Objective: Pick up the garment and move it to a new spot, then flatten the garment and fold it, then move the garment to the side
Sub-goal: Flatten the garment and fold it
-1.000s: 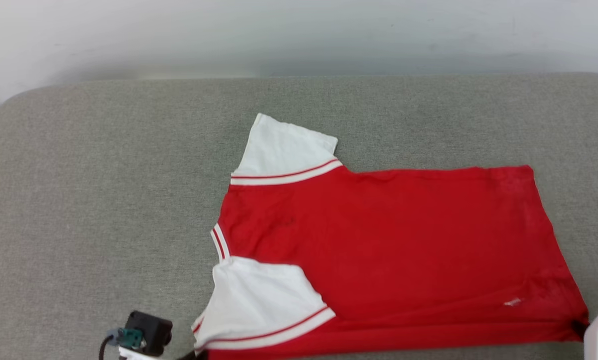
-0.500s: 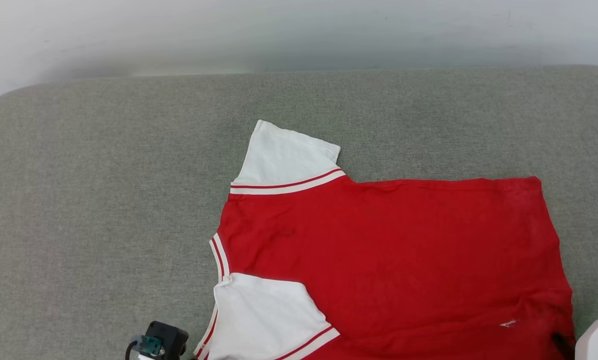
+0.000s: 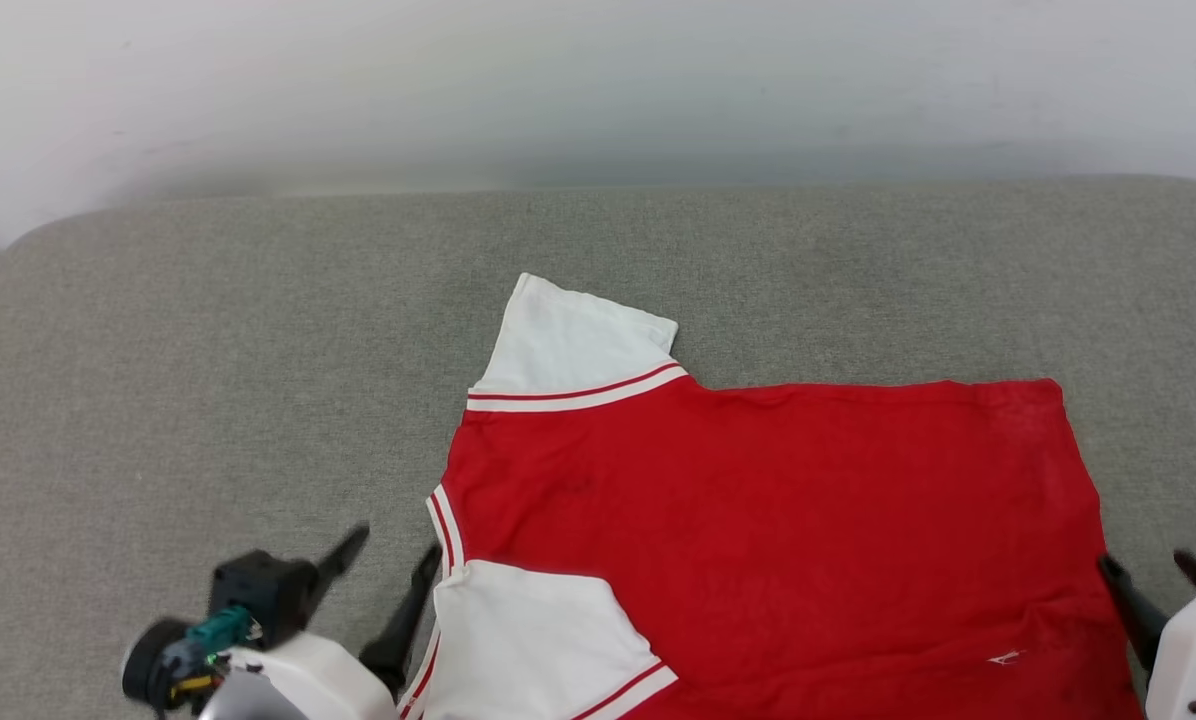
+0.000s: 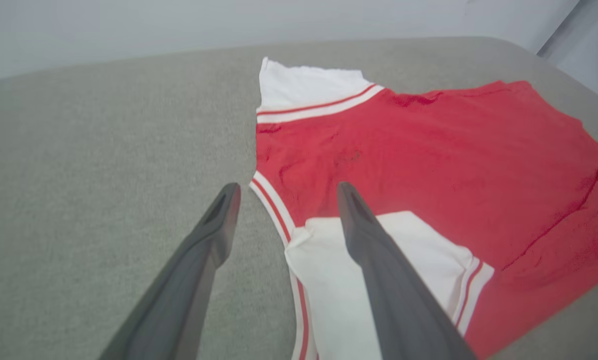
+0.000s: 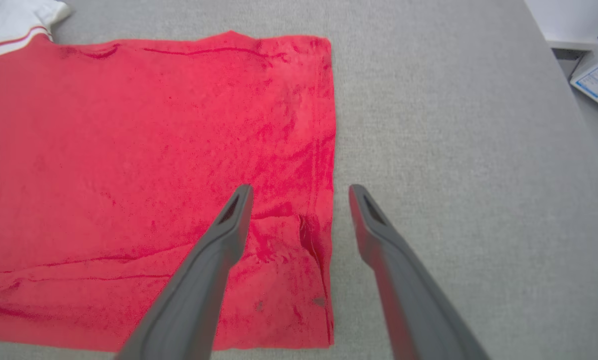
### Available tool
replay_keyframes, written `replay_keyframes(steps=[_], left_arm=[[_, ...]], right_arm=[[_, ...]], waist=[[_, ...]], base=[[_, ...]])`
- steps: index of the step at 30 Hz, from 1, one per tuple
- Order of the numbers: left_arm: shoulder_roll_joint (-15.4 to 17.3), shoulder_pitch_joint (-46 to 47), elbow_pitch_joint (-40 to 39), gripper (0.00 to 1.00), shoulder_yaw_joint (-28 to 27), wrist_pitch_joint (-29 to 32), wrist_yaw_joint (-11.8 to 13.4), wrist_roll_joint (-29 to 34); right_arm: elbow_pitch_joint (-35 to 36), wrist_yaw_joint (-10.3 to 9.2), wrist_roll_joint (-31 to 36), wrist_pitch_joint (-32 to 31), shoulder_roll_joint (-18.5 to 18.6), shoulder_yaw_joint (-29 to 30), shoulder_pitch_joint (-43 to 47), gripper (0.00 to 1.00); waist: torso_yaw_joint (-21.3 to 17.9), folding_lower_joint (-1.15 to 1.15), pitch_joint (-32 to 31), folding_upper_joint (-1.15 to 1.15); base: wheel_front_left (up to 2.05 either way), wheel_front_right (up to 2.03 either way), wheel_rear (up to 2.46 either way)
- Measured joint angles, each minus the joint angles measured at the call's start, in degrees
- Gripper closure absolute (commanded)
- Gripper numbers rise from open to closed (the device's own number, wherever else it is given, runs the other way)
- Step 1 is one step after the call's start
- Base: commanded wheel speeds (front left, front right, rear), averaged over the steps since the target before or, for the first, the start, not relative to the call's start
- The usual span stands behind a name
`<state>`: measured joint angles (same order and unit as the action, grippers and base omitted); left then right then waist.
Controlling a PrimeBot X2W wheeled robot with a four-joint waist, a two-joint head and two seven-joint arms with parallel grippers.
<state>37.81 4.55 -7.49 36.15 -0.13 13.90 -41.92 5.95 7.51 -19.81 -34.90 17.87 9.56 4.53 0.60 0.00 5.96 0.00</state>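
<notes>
On the grey cushion (image 3: 208, 350) the shirt (image 3: 778, 520) lies with its near side folded over onto the body, plain red side up, a little right of the middle and close to the near edge. Its long axis runs across the robot. The collar (image 3: 445, 520) is toward the robot's left and the hem (image 3: 1078, 470) toward its right. The far sleeve (image 3: 573, 345) points away and the near sleeve (image 3: 528, 640) is folded in over the red body.

The left gripper (image 3: 395, 540) stands just beside the collar end, its fingers spread wide and holding nothing. In its wrist view one finger is over bare cushion and the other over the near sleeve, with the striped collar edge between them. The right gripper (image 3: 1145, 560) sits at the opposite end, by the hem's near corner, also wide and empty. Its wrist view shows the hem edge running between the fingers, one over red cloth and one over cushion.

Each arm therefore has its own end, the left nearer the shoulders and the right nearer the hem. The cloth looks smooth apart from a few creases by the hem's near corner. The next fold would probably start with both grippers pinching the far edge. Neither touches the cloth.
</notes>
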Motion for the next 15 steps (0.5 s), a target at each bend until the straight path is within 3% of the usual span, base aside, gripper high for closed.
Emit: replay_keyframes(steps=[6,11,15], left_arm=[[-2.13,2.35,0.25,0.00,-2.80,-11.81,-0.27,4.56],[-3.39,3.17,0.94,0.00,-5.08,-14.51,1.55,10.00],[-7.31,3.21,-0.34,0.00,-8.37,-14.78,2.19,12.24]], right_arm=[[2.42,0.00,0.01,11.66,0.93,-1.24,-1.92,0.00],[3.69,0.00,0.74,20.65,0.65,-2.32,-2.72,0.00],[4.14,0.00,1.24,26.33,-0.54,-3.00,-2.73,0.00]], waist=[[-0.46,0.00,-0.61,0.00],[-0.86,0.00,-0.42,0.00],[-1.22,0.00,0.13,0.00]], base=[[0.00,0.00,0.00],[0.00,0.00,0.00],[0.00,0.00,0.00]])
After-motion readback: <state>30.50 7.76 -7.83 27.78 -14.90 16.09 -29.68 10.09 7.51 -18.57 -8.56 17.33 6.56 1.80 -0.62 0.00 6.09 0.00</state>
